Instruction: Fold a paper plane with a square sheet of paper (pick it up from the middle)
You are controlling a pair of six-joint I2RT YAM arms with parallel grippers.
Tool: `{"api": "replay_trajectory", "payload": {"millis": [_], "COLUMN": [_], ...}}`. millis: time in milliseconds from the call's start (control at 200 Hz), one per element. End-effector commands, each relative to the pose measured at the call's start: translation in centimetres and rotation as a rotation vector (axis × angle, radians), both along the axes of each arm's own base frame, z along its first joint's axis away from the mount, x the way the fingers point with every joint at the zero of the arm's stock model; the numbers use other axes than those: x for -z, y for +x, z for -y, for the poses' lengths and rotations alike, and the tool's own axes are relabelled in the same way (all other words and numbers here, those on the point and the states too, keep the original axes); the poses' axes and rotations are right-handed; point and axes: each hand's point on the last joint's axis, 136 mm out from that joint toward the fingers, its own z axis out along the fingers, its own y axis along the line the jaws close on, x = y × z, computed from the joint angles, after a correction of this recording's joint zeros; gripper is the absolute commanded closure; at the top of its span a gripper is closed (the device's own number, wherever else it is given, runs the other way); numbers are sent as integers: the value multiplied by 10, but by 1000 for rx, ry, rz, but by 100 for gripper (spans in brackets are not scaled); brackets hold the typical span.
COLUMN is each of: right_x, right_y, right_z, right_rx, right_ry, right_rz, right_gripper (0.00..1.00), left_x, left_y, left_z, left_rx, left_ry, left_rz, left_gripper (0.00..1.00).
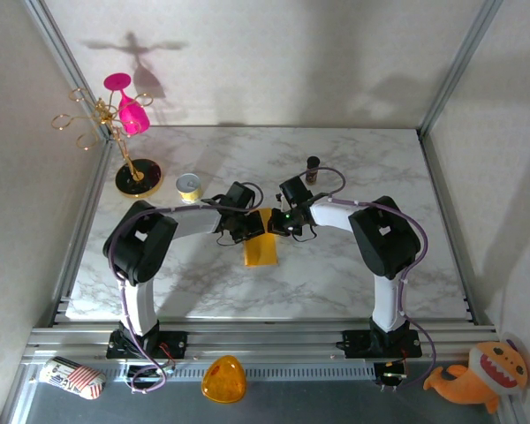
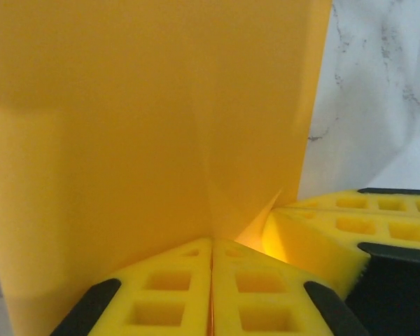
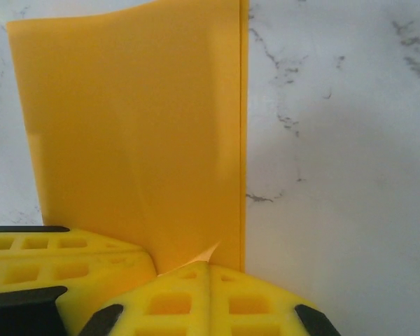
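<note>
Tin (image 1: pixel 189 186) and dark jar (image 1: pixel 313 168) stand apart from paper (image 1: pixel 261 251)

The sheet of paper (image 1: pixel 261 246) is plain matte orange-yellow, and the desk (image 1: pixel 353 265) is white marble-patterned with thin grey veins. The arms (image 1: pixel 190 221) are white and black with purple cables. The glass (image 1: pixel 128 106) is bright pink, its wire rack (image 1: pixel 88 119) gold with a black base, the tin (image 1: pixel 189 186) yellow, the dome (image 1: pixel 223 380) glossy orange, and the plush toy (image 1: pixel 481 375) orange.
</note>
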Motion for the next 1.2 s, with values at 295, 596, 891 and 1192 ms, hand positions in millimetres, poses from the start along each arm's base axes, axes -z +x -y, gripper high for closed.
{"api": "replay_trajectory", "payload": {"millis": [295,596,891,1192], "right_x": [101,97,101,101], "right_y": [-53,-48,-52,-53], "right_z": [125,123,119,118], "right_rx": [29,31,39,43], "right_ry": [-619,-621,-596,-588], "right_rz": [-156,-144,-164,-169], "right_gripper": [96,96,96,96], "left_x": [32,-33,-39,1], "left_y": [-30,-7,-9,-31], "left_z": [-95,-86,-17,-26], "left_rx": [-48,-96,-64,-52], "left_ry": [71,-73,-186,-81], "left_rz": [-111,35,40,-52], "left_gripper": [92,94,94,94]}}
